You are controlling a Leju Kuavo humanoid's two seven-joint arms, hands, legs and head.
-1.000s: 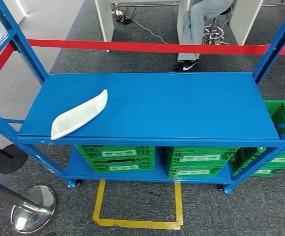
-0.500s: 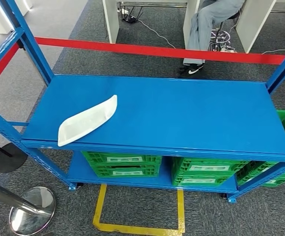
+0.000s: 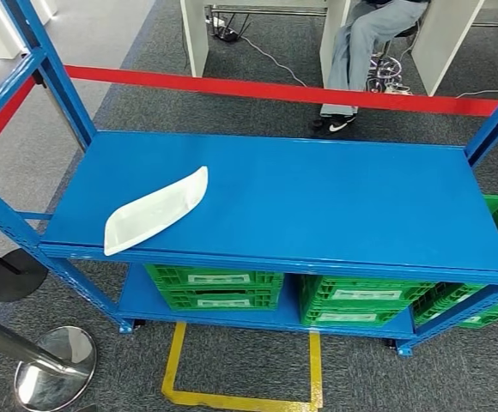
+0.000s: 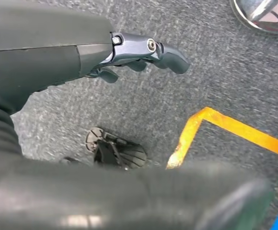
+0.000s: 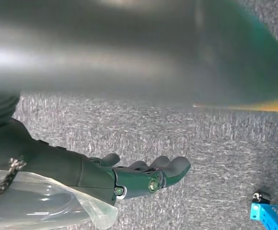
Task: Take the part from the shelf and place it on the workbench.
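1. Left hand (image 4: 137,52) and right hand (image 5: 144,175): both hang over grey carpet beside the robot. Fingers are extended, loosely apart, and hold nothing.
2. Floor mark (image 3: 243,399): a yellow tape outline on the carpet, just in front of the shelf (image 3: 337,215). A chrome post base (image 3: 55,365) stands to its left.
3. Crates (image 3: 214,287): green, stacked on the lower tier under the blue deck.
4. Part (image 3: 155,212): a white, elongated, curved shell lying flat on the deck, near the left front edge and set at a slant. Nothing touches it.
5. Barrier (image 3: 285,90): a red tape stretched behind the shelf; beyond it a seated person's legs (image 3: 353,60) by a desk.
6. Change: across the last second the whole scene has slid right and slightly down, then nearly settled. This reads as camera motion, not as movement of the part.
7. Meaning: the robot appears to be finishing its approach. The grasp is not yet begun; the left arm is the nearer one to raise. The workbench lies outside these views.
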